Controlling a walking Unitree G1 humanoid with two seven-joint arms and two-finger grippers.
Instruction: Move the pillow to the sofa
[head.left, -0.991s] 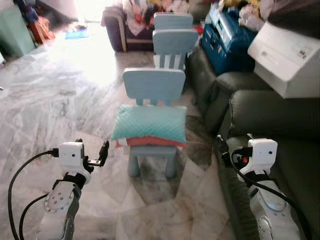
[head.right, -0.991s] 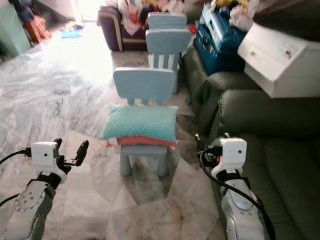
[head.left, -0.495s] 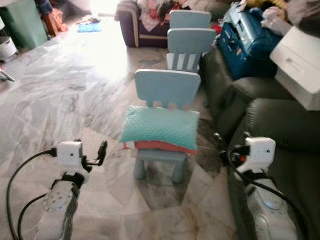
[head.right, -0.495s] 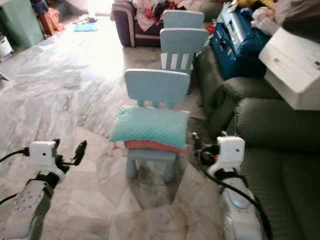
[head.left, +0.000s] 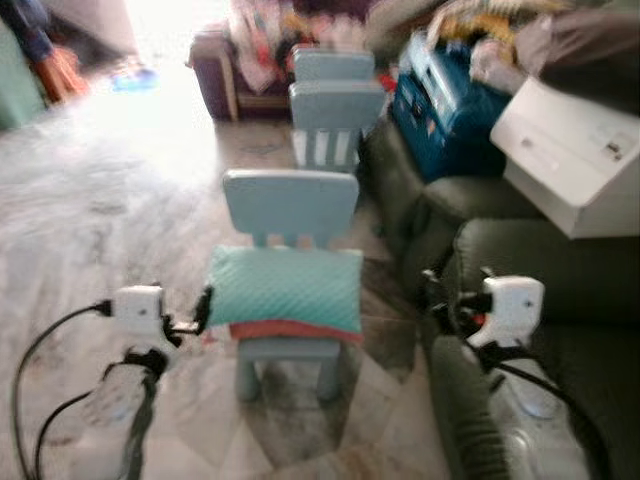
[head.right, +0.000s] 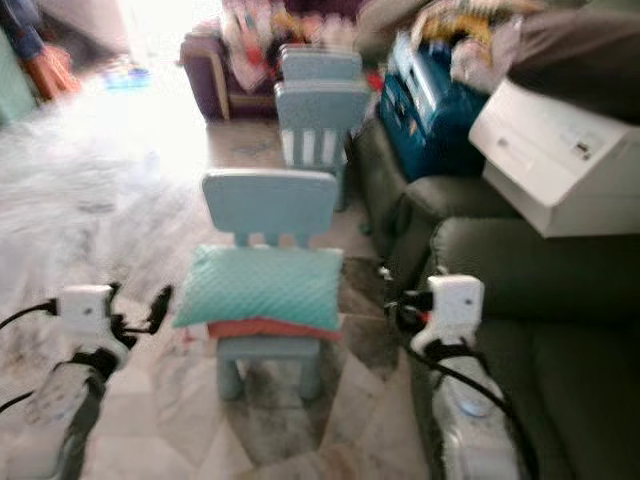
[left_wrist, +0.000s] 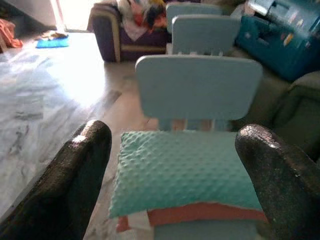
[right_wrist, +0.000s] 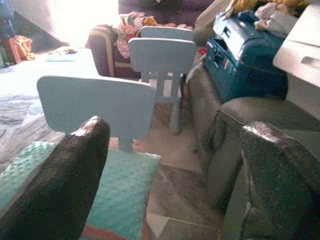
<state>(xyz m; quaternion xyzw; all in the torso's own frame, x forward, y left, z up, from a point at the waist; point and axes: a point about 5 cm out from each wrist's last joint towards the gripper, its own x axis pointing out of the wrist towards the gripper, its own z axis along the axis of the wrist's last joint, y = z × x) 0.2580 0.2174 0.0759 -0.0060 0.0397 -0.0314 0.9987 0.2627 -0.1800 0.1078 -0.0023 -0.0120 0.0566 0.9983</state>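
**A:** Dead ahead at 12 o'clock, what do you have?

**B:** You have a small pale-blue chair (head.left: 290, 262) on the marble floor (head.left: 90, 220). The teal pillow (head.left: 287, 291) lies flat across its seat, on top of an orange cushion (head.left: 290, 330) whose edge shows under the front. Head views are blurred.

**A:** Where are your grippers?

**B:** Left gripper (head.left: 204, 306) is raised at about 9 o'clock of the pillow, just beside its near corner; whether it touches, you cannot tell through the blur. In its wrist view the two black fingers (left_wrist: 75, 185) stand wide apart, with pillow and chair back framed between them, nothing held. Right gripper (head.left: 432, 288) is up at about 3 o'clock of the chair, near the pillow's other end but apart from it. Its fingers (right_wrist: 62, 185) are also spread wide and empty, looking past the chair back toward the sofa arm.

**A:** And the sofa?

**B:** Dark green sofa (head.left: 540, 250) runs along your 2 to 4 o'clock, just beside the chair. A white box (head.left: 570, 150) rests on it at about 2 o'clock, a blue case (head.left: 440, 100) beyond that. Two more pale-blue chairs (head.left: 335, 110) stand in line behind the first, at 12 o'clock, and a purple armchair (head.left: 225, 75) heaped with clothes sits farther back.
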